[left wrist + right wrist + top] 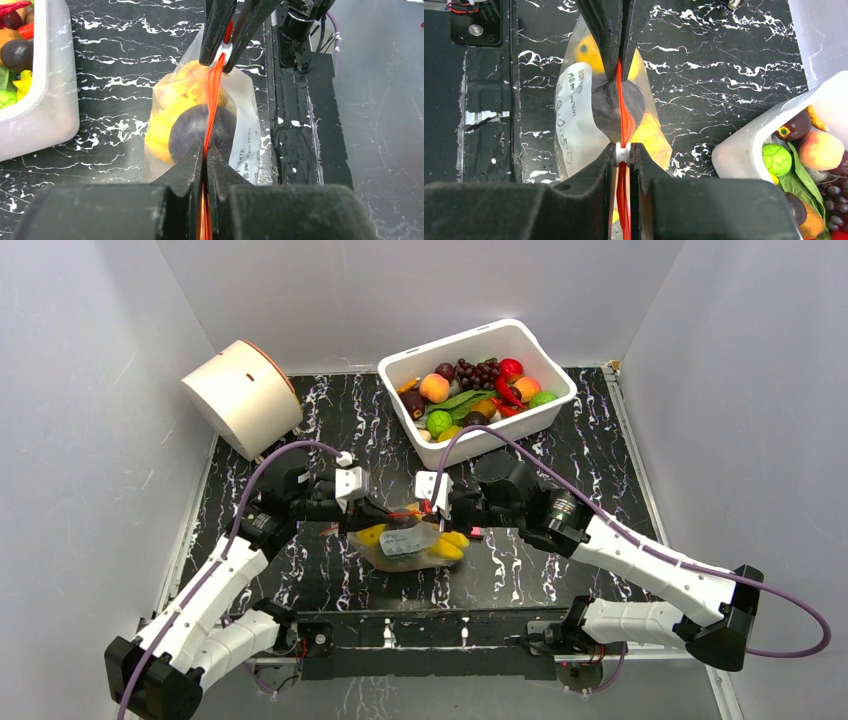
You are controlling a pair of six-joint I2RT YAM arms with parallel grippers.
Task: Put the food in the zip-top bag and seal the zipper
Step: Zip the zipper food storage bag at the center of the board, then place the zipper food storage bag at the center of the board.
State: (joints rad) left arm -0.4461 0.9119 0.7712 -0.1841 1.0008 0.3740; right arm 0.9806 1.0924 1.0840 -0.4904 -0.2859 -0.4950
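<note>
Stage: loading looks finished, and the work has moved to closing the mouth.
Bag: clear bag is stretched between the two arms over the near middle of the black marbled table. I cannot tell whether its bottom rests on the surface or hangs just above it.
Contents: a dark purple fruit lies against a yellow fruit inside the plastic. A bumpy yellow-orange piece beyond them may be the pineapple, but the film blurs it.
Zipper: orange zipper runs taut in a straight line from one gripper to the other, above the food.
Left gripper: left gripper is pinched tight on one end of the strip, with no gap between the jaws.
Right gripper: right gripper is clamped narrowly on the opposite end, with a small white slider held between its tips.
Bin: white bin stands well apart at the far side, holding other toy produce.
Done: food is in the bag, and both ends of the mouth are held.
Left: probably drawing the slider along the strip. The orange lines between the grippers look slightly parted, so the seal seems incomplete.
Unclear: whether all four pieces are inside.
</note>
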